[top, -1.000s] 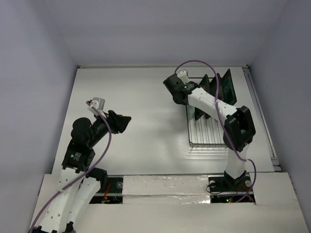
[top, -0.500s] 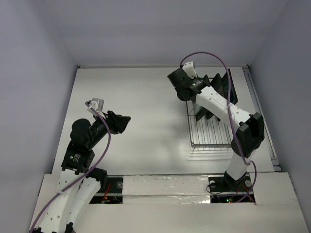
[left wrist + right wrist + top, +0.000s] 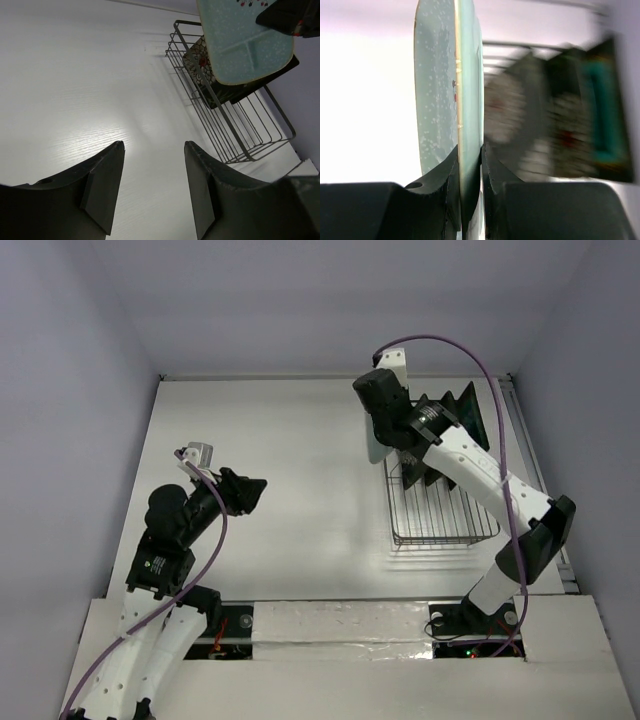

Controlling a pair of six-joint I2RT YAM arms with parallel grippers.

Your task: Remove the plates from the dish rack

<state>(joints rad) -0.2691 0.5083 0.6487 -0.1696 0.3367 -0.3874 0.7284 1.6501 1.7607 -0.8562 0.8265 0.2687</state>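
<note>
My right gripper (image 3: 469,150) is shut on the edge of the small pale mint green plate (image 3: 440,90), holding it upright and off the dish rack (image 3: 440,525). From the left wrist view the mint plate (image 3: 245,40) hangs above the rack's (image 3: 235,130) far left corner. Two black flower-patterned plates (image 3: 520,115) (image 3: 565,130) and the teal-centred plate (image 3: 602,110) stand on edge in the rack behind it. My left gripper (image 3: 154,145) is open and holds nothing, hovering over bare table well left of the rack.
The white table (image 3: 290,460) stretches between the two arms. The rack's near half (image 3: 430,510) holds only wire bars. A purple cable (image 3: 450,345) loops above the right arm. Walls close the table on the left, back and right.
The right arm has risen and stretched toward the back, lifting the mint plate up and out of the rack's left side. The left arm has barely moved.
</note>
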